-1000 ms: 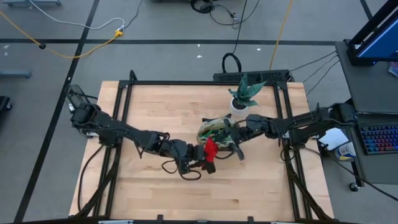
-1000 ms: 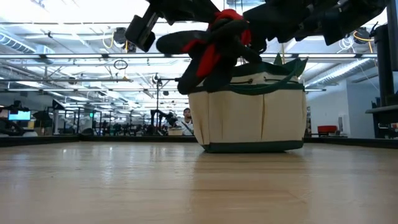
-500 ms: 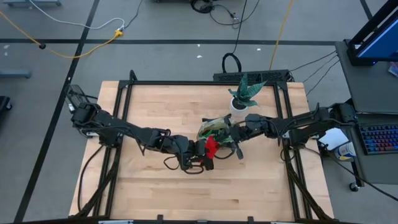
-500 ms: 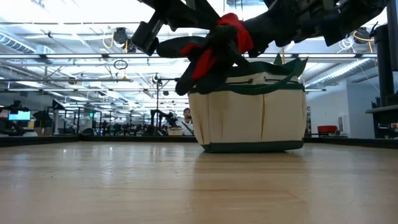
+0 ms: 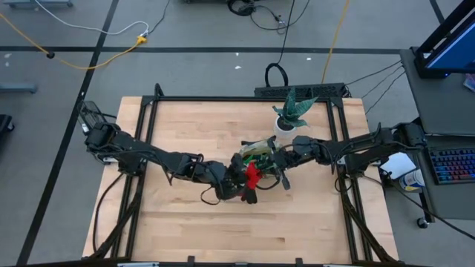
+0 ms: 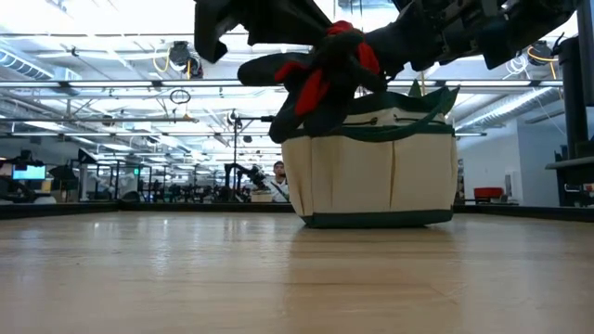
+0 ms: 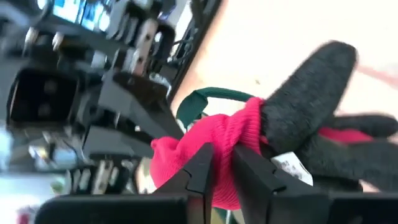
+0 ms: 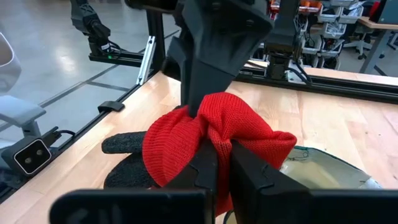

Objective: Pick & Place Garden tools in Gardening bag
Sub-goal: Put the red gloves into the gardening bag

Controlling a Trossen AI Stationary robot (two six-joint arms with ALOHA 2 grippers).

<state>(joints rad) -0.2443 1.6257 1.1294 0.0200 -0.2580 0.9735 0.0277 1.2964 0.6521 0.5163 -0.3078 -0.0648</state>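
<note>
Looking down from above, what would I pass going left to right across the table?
Left arm's base → left gripper → red-and-black gloves → right gripper → right arm's base. The gardening bag and potted plant overlap these in the middle, so I leave them out.

Grey concrete floor (image 5: 193, 70) around my wooden table (image 5: 185, 126), dark tape lines and a yellow cable (image 5: 82, 59) crossing it. Desk with keyboard (image 5: 450, 165) to my right. Far hall: ceiling strip lights (image 6: 83, 42), workstations, a person (image 6: 278, 181).
</note>
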